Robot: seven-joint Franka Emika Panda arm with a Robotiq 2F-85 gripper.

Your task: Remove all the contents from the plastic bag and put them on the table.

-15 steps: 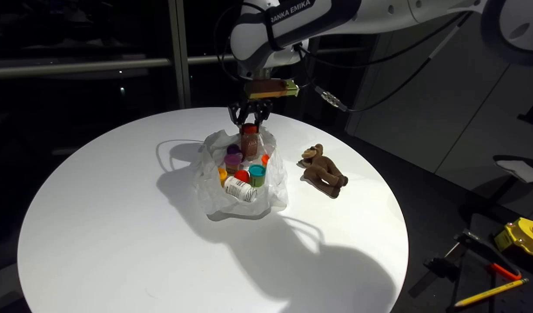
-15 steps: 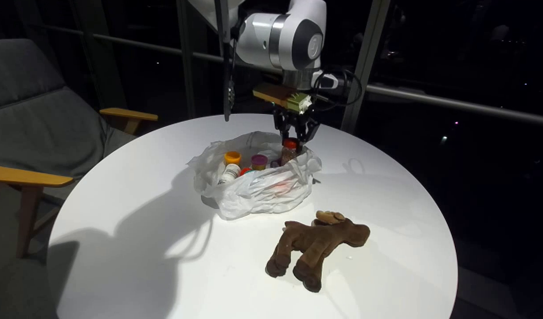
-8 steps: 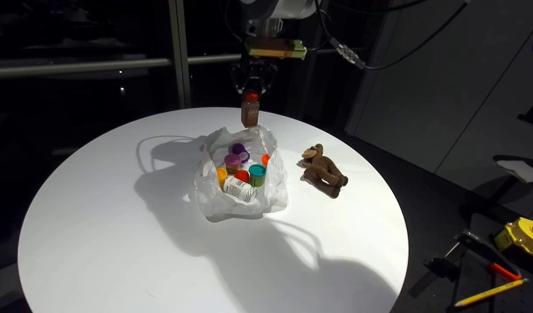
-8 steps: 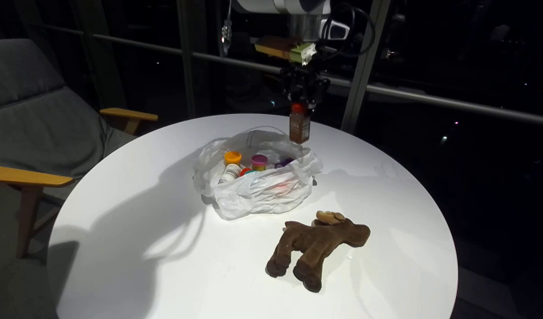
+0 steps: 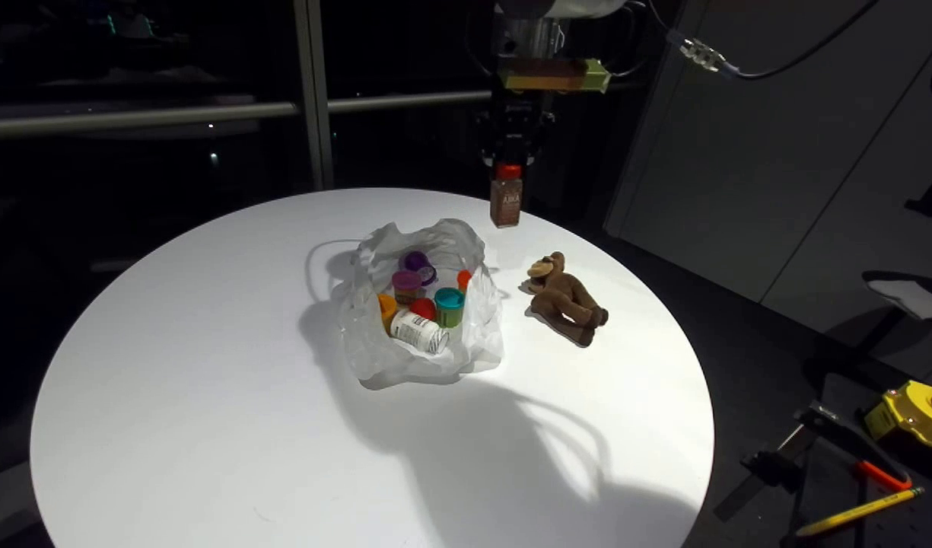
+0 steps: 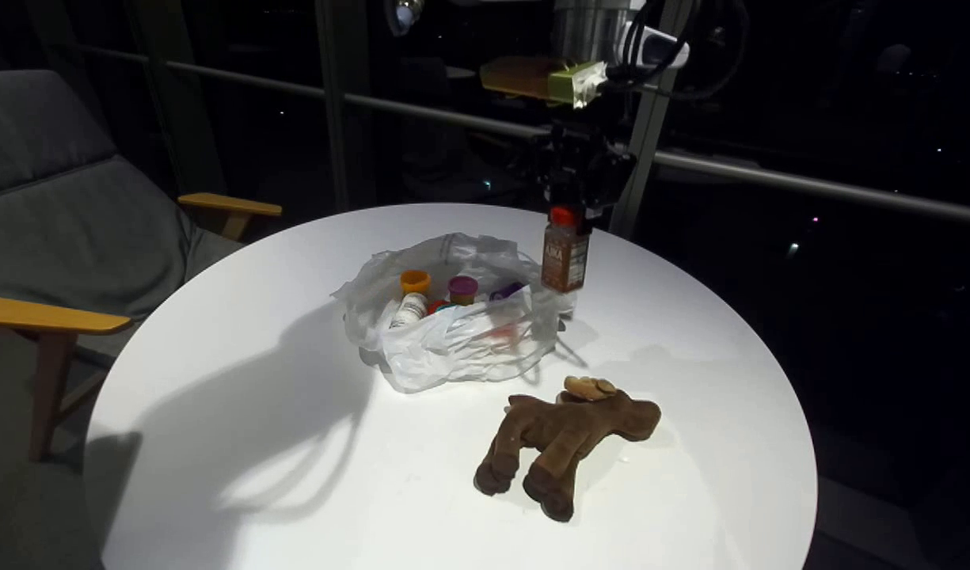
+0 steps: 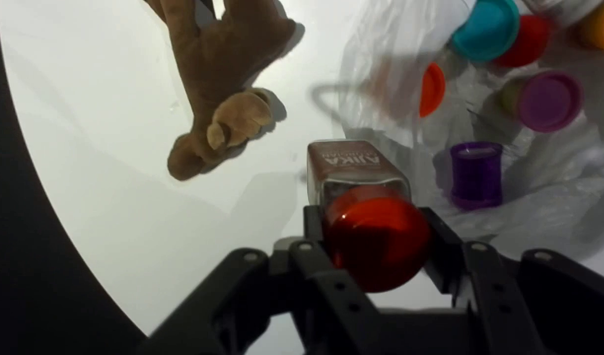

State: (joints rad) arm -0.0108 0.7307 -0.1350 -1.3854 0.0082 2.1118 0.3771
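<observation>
The clear red-capped jar of reddish-brown stuff (image 5: 507,201) is pinched by its cap in the black tool (image 7: 375,236), held up near a crumpled white plastic bag (image 5: 374,355) on the round white counter (image 5: 207,396). Stuffed in there: white labelled bottle (image 5: 418,332), teal-lidded green tub (image 5: 450,304), magenta-lidded tub (image 5: 406,283), yellow-orange-lidded tub (image 6: 415,283), purple cylinder (image 7: 476,176). A red lid (image 7: 528,42) is part-covered by its neighbours, an orange lid (image 7: 432,90) is partly hidden by the bag wall, and the yellow-orange-lidded tub gets cut off in the wrist view.
</observation>
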